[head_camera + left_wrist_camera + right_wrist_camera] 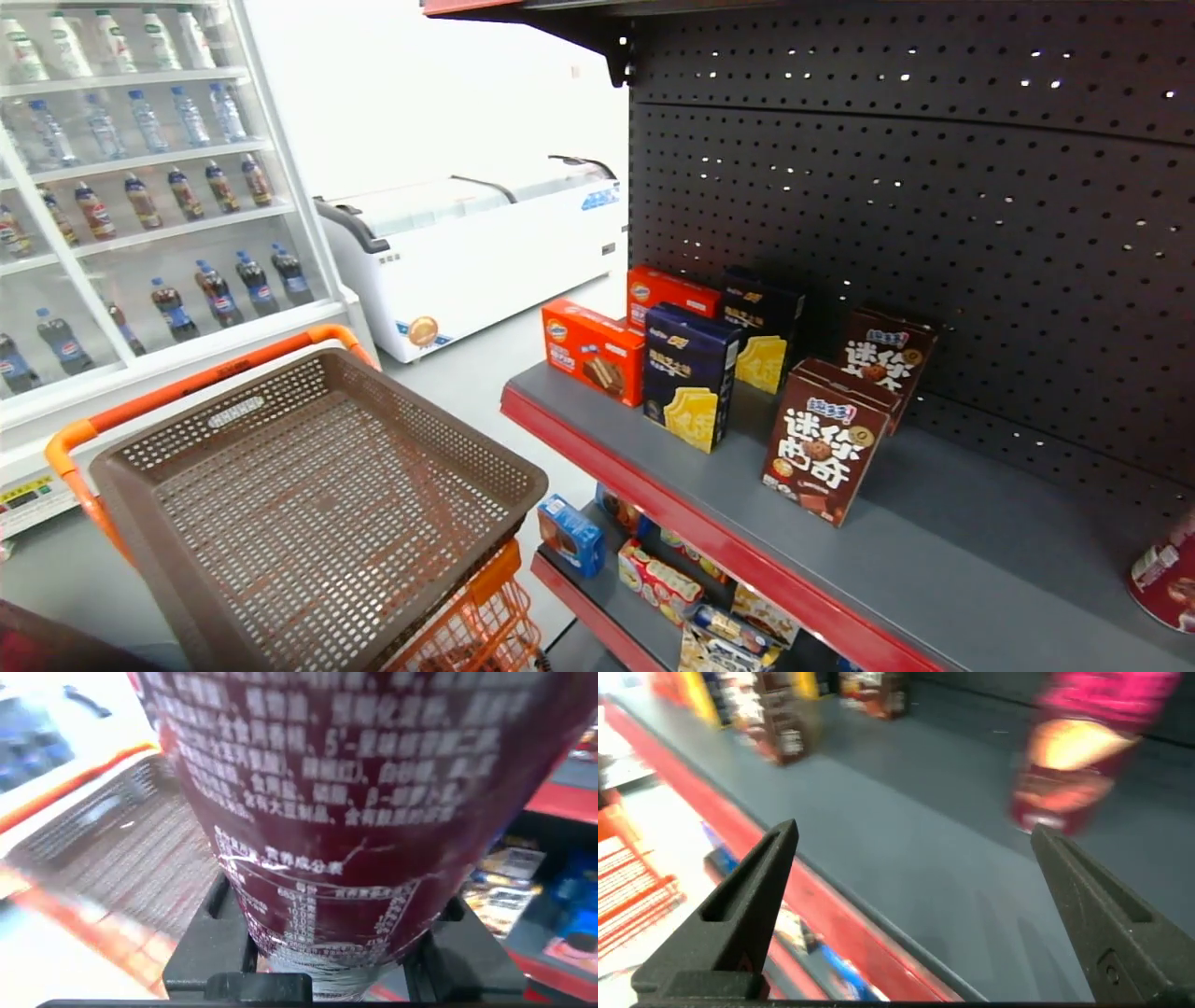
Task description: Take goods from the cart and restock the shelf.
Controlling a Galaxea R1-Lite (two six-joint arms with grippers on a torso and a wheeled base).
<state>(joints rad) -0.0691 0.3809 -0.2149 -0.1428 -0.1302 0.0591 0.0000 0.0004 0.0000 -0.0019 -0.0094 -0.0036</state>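
Well, in the head view the cart basket (308,485) sits just beside the shelf (934,560), near enough, I judge, for goods to cross in one short swing. On the shelf's grey board, orange boxes (593,350), blue boxes (691,373) and brown boxes (822,439) stand upright in pairs, one behind another, faces toward the aisle. I read that as the pattern any new stock should follow. A red tub (1162,574) stands at the far right, well apart from the boxes, with bare board between.

Over in the left wrist view, my left gripper (327,952) is clamped on a dark red canister (355,793), one finger on each side, near the end closest to the wrist. The basket's mesh lies behind it. Gripping near one end probably leaves the other end free for setting down, though I cannot tell its tilt.

Next, the right wrist view has my right gripper (915,868) hanging over the shelf board, jaws spread wide with nothing between them. The red tub stands beyond one fingertip, untouched.
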